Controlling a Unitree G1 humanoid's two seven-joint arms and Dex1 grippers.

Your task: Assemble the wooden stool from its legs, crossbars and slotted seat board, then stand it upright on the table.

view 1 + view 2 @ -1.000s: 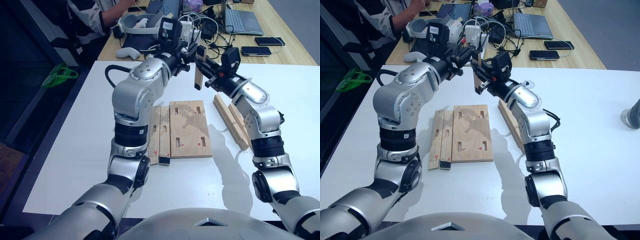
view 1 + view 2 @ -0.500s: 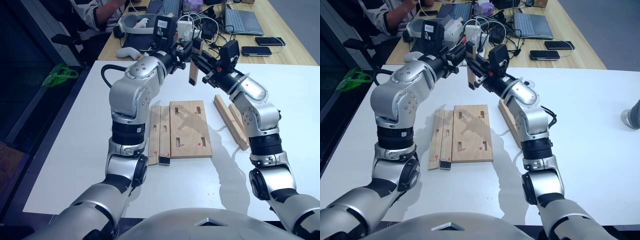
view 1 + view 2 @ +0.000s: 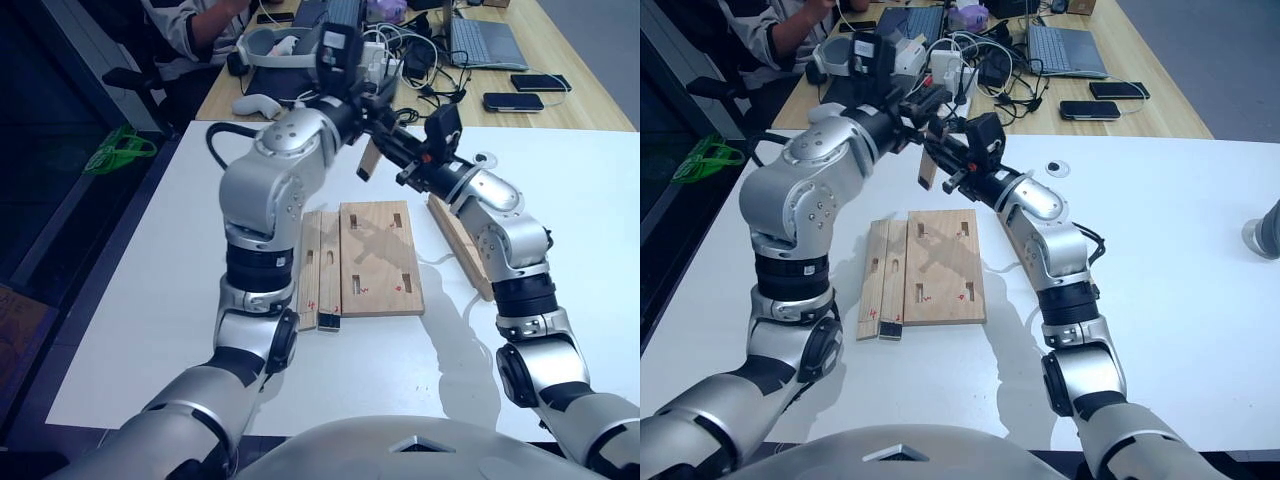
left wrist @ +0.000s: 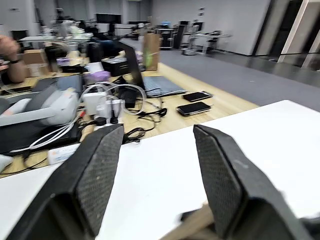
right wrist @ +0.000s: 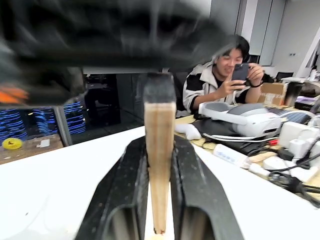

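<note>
The right gripper is squeezed shut on a short wood piece. It holds the piece up in the air by the far edge of the seat board. A second ago the piece stood nearly straight up, nearer the board's far right corner. Now it has gone over toward the far left corner, and it leans.

The left gripper sits just above the top of the piece. Its fingers are spread wide with nothing between them.

The seat board lies flat on the white table, same as before. Two thin slats lie right against its left side. A pile of longer sticks lies just beside its right side.
</note>
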